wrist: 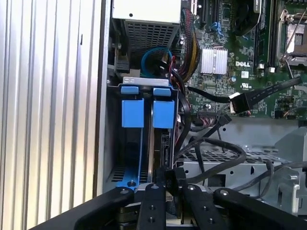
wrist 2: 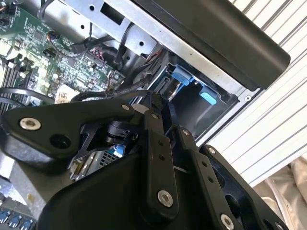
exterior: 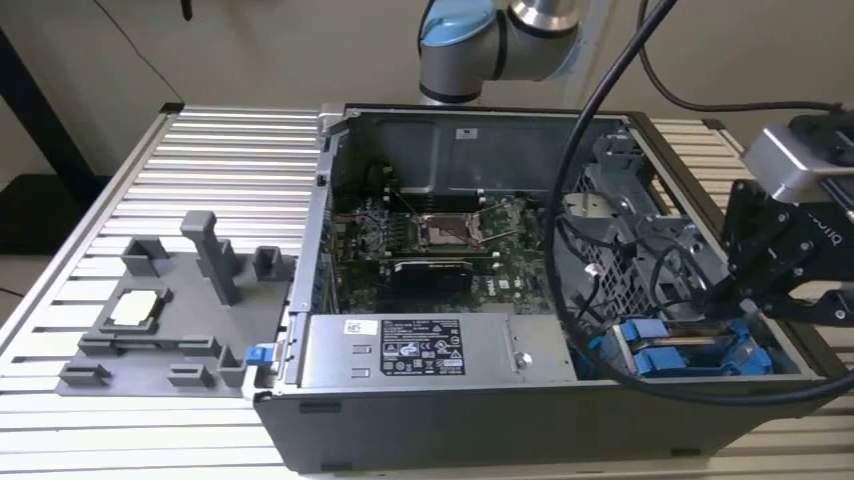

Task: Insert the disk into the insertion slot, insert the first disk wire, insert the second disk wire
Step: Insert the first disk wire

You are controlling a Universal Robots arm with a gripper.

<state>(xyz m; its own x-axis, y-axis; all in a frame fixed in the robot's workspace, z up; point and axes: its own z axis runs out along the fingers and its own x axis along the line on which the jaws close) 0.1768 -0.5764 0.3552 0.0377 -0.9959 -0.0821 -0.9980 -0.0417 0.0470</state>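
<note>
Black, screw-studded tool (wrist: 171, 179); silver-and-blue arm (exterior: 523, 48)

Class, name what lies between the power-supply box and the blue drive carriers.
First wrist view: a looped blue cable and a wire bundle, between power-supply box and blue drive carriers.

Exterior view above case (exterior: 467, 435); both wrist views close on drive bay (wrist: 144, 81) (wrist 2: 189, 109)
</note>
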